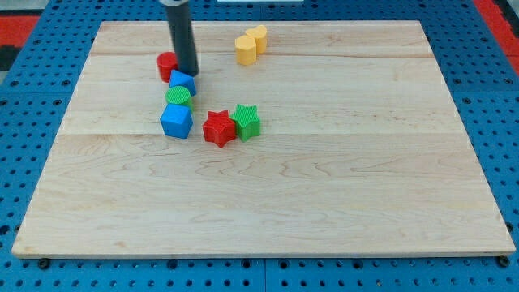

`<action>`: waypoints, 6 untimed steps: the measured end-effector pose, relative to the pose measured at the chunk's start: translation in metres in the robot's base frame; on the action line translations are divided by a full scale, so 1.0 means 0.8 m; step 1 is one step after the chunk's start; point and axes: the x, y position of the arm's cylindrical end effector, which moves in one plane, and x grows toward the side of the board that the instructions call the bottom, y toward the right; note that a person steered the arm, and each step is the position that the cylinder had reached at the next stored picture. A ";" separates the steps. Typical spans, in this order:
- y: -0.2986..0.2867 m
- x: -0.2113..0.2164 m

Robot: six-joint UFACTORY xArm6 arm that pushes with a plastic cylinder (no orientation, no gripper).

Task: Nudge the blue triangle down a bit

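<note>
Starting from the view's left, my tip [188,74] stands beside the red block [166,64], touching the top edge of the blue triangle [182,82] on the desk [340,186]. My end effector is a bare rod, holding nothing. Below the triangle sit the green round block [178,97] and blue cube [176,121]; pushing too far would likely shove both. Its pointing and long axis I cannot tell.

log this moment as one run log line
my tip at top edge of blue triangle | red cylinder left of tip | green cylinder below triangle
</note>
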 end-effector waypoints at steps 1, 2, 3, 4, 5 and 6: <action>-0.052 -0.012; -0.078 -0.013; -0.062 -0.001; -0.015 0.000; 0.025 0.004; 0.046 0.010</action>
